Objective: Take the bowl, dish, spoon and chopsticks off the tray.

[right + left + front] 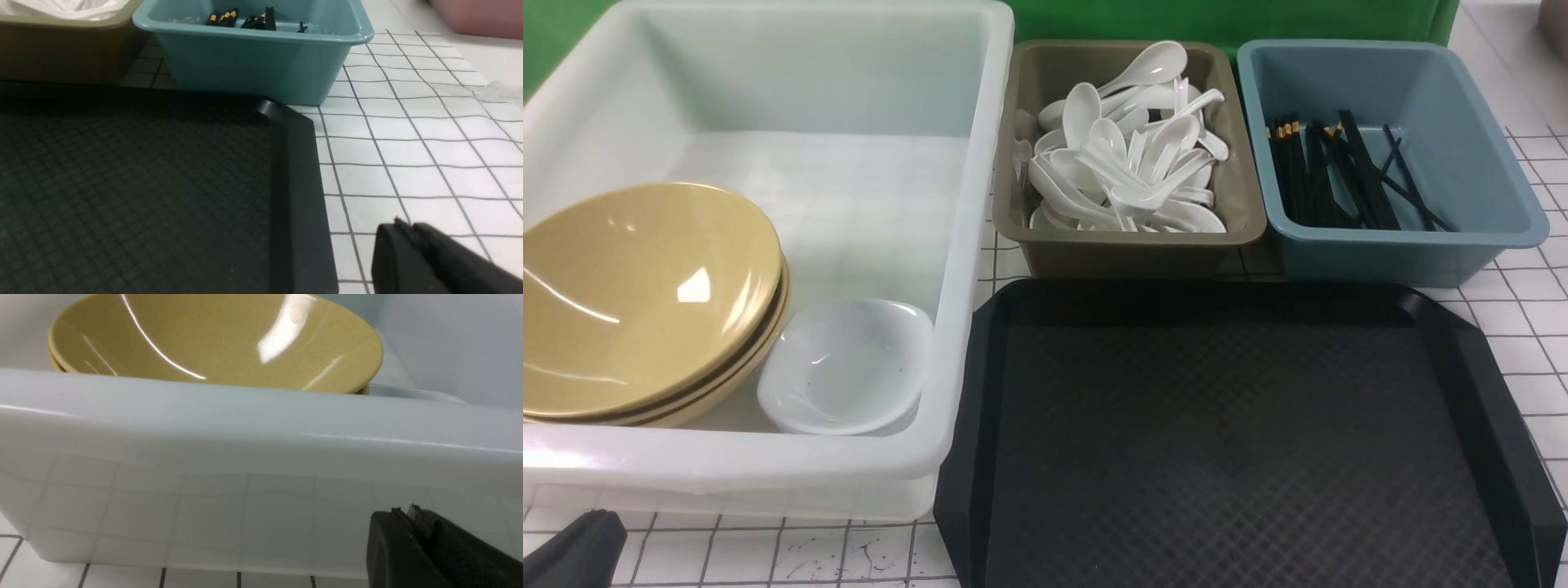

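The big white tub [768, 245] sits just left of the black tray [1233, 441], touching it. Inside the tub, the yellow bowl [637, 294] tops a stack, with the small white dish [849, 376] beside it. Behind the tray, the brown tub [1127, 245] holds white spoons [1127, 155], and the blue tub [1388, 245] holds black chopsticks [1339, 175]. The left gripper [404, 531], near the white tub, has its fingers pressed together. The right gripper [404, 241], right of the tray, looks closed and holds nothing.
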Robot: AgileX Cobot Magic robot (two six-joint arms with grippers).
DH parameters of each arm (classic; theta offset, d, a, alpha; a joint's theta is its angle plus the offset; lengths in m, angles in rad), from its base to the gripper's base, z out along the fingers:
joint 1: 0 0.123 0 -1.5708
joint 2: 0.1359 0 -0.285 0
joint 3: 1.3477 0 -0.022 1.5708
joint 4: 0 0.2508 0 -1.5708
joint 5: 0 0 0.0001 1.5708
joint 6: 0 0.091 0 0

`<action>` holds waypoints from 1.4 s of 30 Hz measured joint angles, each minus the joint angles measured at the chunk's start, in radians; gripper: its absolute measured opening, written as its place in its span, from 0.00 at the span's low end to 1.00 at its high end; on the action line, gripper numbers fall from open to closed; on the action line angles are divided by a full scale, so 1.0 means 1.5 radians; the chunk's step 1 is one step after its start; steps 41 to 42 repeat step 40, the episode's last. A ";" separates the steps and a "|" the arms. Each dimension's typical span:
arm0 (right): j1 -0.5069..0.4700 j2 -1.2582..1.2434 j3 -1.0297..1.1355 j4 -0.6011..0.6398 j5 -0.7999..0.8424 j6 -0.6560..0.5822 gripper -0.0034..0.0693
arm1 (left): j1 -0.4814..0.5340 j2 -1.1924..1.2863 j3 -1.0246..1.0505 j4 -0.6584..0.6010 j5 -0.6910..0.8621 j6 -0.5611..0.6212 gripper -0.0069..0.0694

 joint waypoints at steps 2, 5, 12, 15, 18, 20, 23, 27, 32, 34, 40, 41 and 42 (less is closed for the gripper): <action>0.000 0.000 0.000 0.000 0.000 0.000 0.15 | 0.000 0.000 0.000 0.000 0.000 0.000 0.08; 0.000 0.000 0.000 0.000 0.000 0.000 0.15 | 0.000 0.000 0.000 0.000 0.000 0.000 0.08; 0.000 0.000 0.000 0.000 0.000 0.000 0.15 | 0.000 0.000 0.000 0.000 0.000 0.000 0.08; 0.000 0.000 0.000 0.000 0.000 0.000 0.15 | 0.000 0.000 0.000 0.000 0.000 0.000 0.08; 0.000 0.000 0.000 0.000 0.000 0.000 0.16 | 0.000 0.000 -0.001 0.000 0.000 0.000 0.08; 0.000 0.000 0.000 0.000 0.000 0.000 0.17 | 0.000 0.000 -0.001 0.000 0.000 0.000 0.08; 0.000 0.000 0.000 0.000 0.000 0.000 0.17 | 0.000 0.000 -0.001 0.000 0.000 0.000 0.08; 0.000 0.000 0.000 0.000 0.000 0.000 0.18 | 0.000 0.000 -0.001 0.000 0.000 0.000 0.08; 0.000 0.000 0.000 0.000 0.000 0.000 0.18 | 0.000 0.000 -0.001 0.000 0.000 0.000 0.08; 0.000 0.000 0.000 0.000 0.000 0.000 0.18 | 0.000 0.000 -0.001 0.000 0.000 0.000 0.08; 0.000 0.000 0.000 0.000 0.000 0.000 0.19 | 0.000 0.000 -0.001 0.000 0.000 0.000 0.08; 0.000 0.000 0.000 0.000 0.000 0.000 0.19 | 0.000 0.000 -0.001 0.000 0.000 0.000 0.08; 0.000 0.000 0.000 0.000 0.000 0.000 0.19 | 0.000 0.000 -0.001 0.000 0.000 0.000 0.08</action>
